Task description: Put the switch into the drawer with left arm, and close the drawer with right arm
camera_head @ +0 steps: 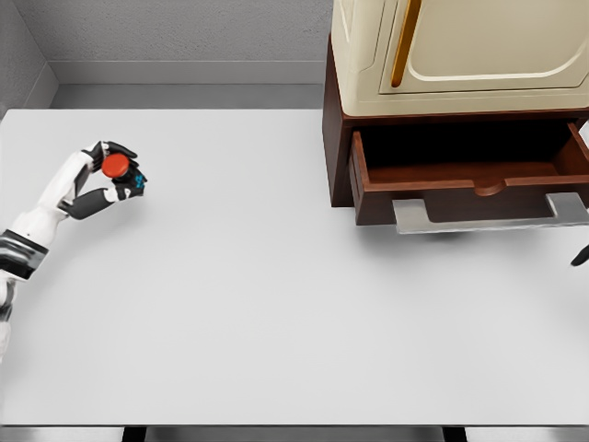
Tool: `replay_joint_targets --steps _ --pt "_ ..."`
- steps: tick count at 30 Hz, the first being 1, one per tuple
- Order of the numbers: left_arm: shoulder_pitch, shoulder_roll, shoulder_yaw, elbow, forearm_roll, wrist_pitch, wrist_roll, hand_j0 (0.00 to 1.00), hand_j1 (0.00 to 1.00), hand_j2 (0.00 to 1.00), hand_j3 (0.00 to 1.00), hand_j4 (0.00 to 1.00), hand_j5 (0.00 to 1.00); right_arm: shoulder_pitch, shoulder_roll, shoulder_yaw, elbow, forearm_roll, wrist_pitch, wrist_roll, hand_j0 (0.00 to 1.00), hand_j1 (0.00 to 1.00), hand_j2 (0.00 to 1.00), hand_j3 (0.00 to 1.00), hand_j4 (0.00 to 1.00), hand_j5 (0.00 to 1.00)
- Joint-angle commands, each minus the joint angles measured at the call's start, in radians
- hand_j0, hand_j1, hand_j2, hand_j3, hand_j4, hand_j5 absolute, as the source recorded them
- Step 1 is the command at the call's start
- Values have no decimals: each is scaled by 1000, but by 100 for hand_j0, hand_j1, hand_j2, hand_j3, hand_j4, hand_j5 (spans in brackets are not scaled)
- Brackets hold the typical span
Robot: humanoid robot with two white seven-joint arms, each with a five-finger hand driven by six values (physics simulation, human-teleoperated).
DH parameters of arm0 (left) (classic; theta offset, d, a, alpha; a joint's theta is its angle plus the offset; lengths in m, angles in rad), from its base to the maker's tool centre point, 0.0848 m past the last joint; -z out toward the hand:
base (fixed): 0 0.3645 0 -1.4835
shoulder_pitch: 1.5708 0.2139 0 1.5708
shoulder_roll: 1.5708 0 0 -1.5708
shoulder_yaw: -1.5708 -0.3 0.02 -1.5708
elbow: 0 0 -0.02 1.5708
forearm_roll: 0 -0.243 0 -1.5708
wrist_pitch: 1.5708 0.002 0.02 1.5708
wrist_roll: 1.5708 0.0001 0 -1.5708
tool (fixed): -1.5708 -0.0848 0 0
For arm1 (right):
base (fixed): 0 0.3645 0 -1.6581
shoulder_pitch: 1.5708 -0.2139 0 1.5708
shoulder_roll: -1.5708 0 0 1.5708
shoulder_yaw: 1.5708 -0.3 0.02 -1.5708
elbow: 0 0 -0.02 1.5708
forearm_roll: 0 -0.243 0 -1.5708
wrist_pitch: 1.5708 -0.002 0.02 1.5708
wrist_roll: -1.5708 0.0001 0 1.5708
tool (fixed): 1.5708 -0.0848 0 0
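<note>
Left hand (109, 180) fingers curled around red-buttoned switch (117, 167), drawer (469, 180) open, well apart

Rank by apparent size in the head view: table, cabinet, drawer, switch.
1. table, fills most of the frame.
2. cabinet, cut off by the top and right edges, so its full size is unknown.
3. drawer, open.
4. switch, smallest, held in the left hand.
</note>
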Motion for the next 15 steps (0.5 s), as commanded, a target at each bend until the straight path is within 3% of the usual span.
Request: replay_joint_targets --steps 1,15 --pt "0 -7 0 -19 7 1 -1 40 40 40 40 40 40 0 -9 -2 0 -11 3 0 58 58 58 58 58 58" --pt "-14 -79 -1 -119 -41 1 -1 40 40 40 40 40 40 -6 -25 35 0 -11 3 0 58 58 58 58 58 58"
